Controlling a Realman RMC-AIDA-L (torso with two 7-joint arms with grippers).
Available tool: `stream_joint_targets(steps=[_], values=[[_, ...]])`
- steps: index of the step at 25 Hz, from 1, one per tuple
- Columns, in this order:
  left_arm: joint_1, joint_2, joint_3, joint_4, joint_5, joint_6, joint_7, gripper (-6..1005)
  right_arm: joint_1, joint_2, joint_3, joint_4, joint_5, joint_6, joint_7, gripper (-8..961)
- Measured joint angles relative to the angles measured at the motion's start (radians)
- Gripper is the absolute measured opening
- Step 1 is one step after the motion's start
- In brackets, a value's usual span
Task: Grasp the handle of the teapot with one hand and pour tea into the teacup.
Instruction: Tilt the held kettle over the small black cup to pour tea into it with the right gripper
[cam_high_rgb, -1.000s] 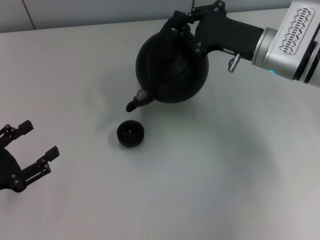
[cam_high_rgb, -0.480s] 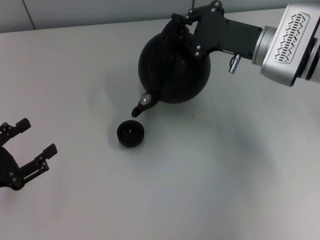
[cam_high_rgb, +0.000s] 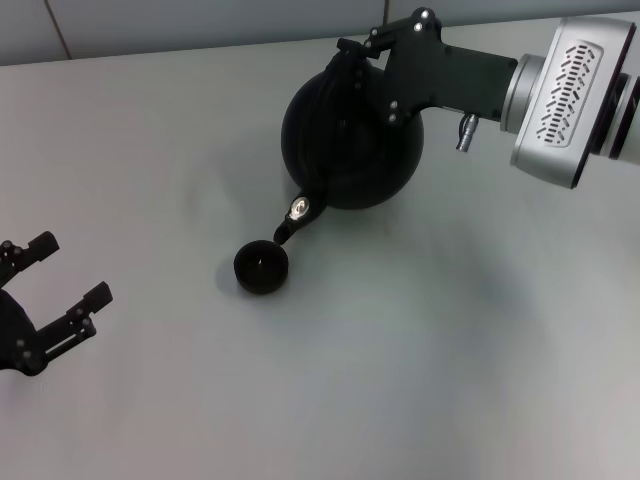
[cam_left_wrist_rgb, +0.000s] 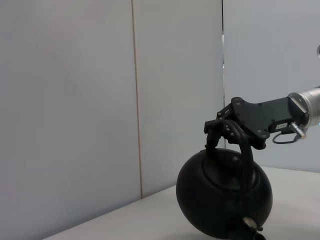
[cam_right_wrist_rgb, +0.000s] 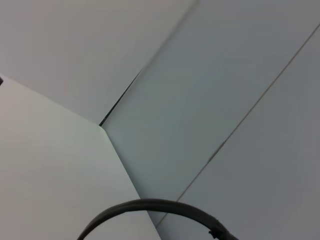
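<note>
The round matte-black teapot (cam_high_rgb: 350, 140) hangs tilted above the white table, its spout (cam_high_rgb: 293, 218) with the black tip pointing down just over the small dark teacup (cam_high_rgb: 261, 267). My right gripper (cam_high_rgb: 352, 55) is shut on the black arched handle (cam_high_rgb: 340, 75) at the teapot's top. The teapot (cam_left_wrist_rgb: 222, 197), its handle (cam_left_wrist_rgb: 243, 155) and the right gripper (cam_left_wrist_rgb: 220, 131) also show in the left wrist view. A curved piece of the handle (cam_right_wrist_rgb: 150, 207) shows in the right wrist view. My left gripper (cam_high_rgb: 50, 290) is open and empty at the table's near left.
The white table (cam_high_rgb: 420, 340) spreads around the cup. A pale panelled wall (cam_left_wrist_rgb: 100, 100) stands behind the table.
The right gripper has tipped the teapot further; the spout has swung down and toward the teacup. The left arm has barely moved.
</note>
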Motion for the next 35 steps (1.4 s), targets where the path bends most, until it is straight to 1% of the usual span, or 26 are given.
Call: stream_joint_targets(steps=[19,35], values=[[-0.002,0.000,0.000,-0.004,-0.012,0.000,-0.006,805,0.023,0.006,-0.016,0.019,0.006,0.003,-0.064,80],[0.001,0.000,0.000,-0.012,-0.022,0.006,-0.005,804,0.024,0.007,-0.030,0.021,0.007,0.003,-0.095,81]])
